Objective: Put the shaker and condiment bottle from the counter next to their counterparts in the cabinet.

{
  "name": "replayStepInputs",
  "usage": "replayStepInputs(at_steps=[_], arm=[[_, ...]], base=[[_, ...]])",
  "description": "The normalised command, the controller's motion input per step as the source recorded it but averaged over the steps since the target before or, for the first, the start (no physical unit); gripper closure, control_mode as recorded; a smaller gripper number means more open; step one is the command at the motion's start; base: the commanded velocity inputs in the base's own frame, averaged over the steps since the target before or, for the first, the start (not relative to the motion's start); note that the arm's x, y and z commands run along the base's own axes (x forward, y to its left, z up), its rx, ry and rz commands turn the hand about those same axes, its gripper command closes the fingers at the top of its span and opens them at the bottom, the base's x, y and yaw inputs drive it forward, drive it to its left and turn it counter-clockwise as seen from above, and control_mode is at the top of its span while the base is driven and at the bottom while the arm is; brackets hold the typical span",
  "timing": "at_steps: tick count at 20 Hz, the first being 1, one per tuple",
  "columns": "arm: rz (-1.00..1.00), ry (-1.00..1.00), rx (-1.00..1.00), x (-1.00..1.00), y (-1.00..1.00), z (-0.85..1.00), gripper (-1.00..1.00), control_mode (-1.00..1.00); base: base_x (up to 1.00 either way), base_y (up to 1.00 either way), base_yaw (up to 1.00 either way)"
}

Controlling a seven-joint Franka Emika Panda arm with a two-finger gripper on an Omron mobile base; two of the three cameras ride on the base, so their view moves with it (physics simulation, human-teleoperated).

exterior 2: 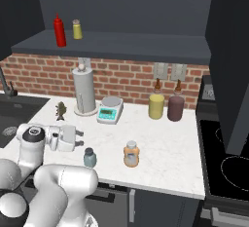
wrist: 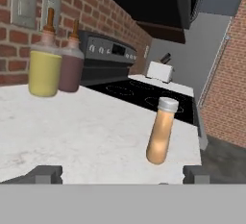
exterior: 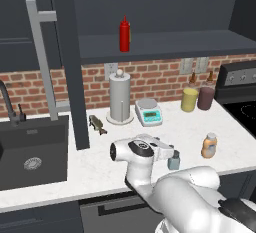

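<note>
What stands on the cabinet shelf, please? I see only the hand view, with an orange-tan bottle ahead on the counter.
Observer: A red squeeze bottle and a small yellow jar stand side by side on the cabinet shelf.
Operator: Where is the shaker?
Observer: The shaker stands on the counter, close beside the gripper and nearer the front edge.
Operator: Is the cabinet door open?
Observer: Yes, the door stands swung open, left of the shelf.

My arm [exterior: 190, 192] was glossy white, built of fat rounded links with dark joint caps; at its twelve o'clock end sat a boxy white hand [exterior 2: 65, 138] with small dark fingertips [wrist: 45, 174].
</note>
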Motion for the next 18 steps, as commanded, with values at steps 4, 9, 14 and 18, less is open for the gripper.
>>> replayStepInputs(at_steps=[4,9,14,18], arm=[[-0.35,-0.05,-0.12,0.00,0.01,-0.38,-1.00,-1.00],[-0.26,-0.07,-0.09,0.00,0.07,-0.12,-1.00,-1.00],[-0.02,-0.05,0.00,0.00,0.11,-0.01,-1.00,-1.00],[0.00,-0.08,0.00,0.00,0.05,-0.17,-1.00,-1.00]], base=[[0.00,0.00,0.00],[0.00,0.00,0.00],[0.00,0.00,0.00],[0.00,0.00,0.00]])
